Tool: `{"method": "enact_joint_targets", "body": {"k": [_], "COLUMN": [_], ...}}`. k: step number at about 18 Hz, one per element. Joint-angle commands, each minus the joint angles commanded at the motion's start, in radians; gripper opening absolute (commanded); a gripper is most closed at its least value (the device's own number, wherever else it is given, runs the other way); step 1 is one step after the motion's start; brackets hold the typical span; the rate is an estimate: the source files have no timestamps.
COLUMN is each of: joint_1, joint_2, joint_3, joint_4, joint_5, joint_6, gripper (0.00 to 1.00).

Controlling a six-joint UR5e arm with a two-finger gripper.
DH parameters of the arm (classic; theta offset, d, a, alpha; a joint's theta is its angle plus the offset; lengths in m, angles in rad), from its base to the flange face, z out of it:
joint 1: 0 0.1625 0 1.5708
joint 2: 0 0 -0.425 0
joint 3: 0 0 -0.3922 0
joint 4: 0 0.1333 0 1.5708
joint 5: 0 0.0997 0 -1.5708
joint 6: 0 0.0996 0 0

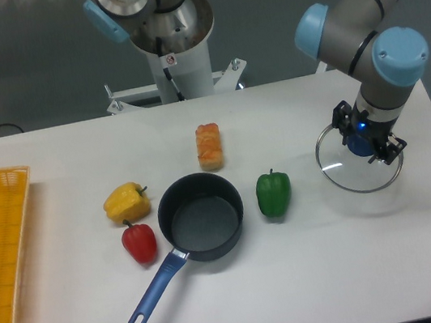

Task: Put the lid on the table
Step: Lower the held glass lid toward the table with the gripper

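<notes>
Your gripper (369,139) sits straight above the round clear glass lid (360,160) with thin metal rim, jaws closed on its small blue knob. The lid hangs near the white bench's (316,277) right edge, held clear of the surface.

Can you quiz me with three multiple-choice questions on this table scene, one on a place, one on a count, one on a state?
1. Where is the lid?
A. on the saucepan
B. to the right of the green pepper
C. in the basket

2. How many peppers are on the table?
A. two
B. three
C. four

3. The saucepan is
A. uncovered
B. covered
C. tipped over

Answers:
1 B, the lid hangs right of the green pepper, under the gripper.
2 B, the green pepper, yellow pepper and red pepper.
3 A, its dark inside shows.
</notes>
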Motion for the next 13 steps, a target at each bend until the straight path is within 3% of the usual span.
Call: {"method": "enact_joint_targets", "body": {"k": [13], "joint_1": [0.034], "joint_2": [-0.024], "joint_3": [0.008], "joint_4": [0.002], "joint_5": [0.000], "joint_6": [0.037], "gripper": [0.67]}}
